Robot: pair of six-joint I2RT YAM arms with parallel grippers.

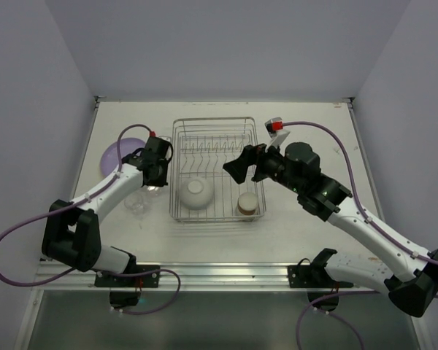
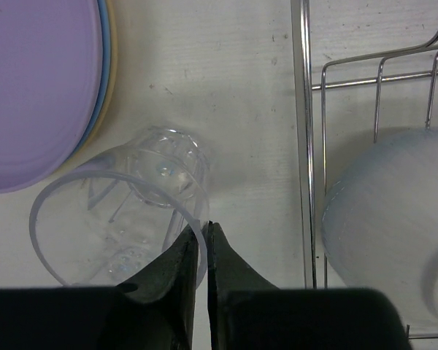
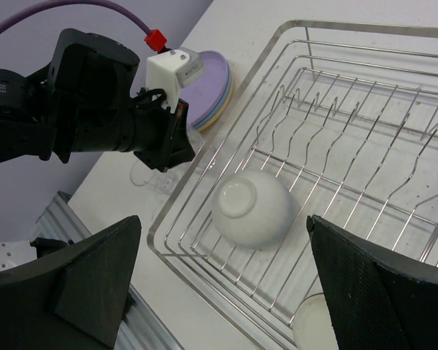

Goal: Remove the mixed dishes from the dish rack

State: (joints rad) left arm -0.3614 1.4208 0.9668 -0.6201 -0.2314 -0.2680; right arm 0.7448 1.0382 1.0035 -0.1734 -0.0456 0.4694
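Left hand pinches clear glass rim, lower left. Right hand wide above dish rack.

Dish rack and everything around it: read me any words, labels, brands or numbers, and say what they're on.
No text can be read in any view.
The dish rack, white bowl, clear glass and plates carry no visible print.

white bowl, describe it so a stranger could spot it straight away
Find the wire dish rack in the middle of the table. In its near-left corner sits the white bowl. The only other thing in the rack is a cup at the near-right corner, which is smaller and brownish.
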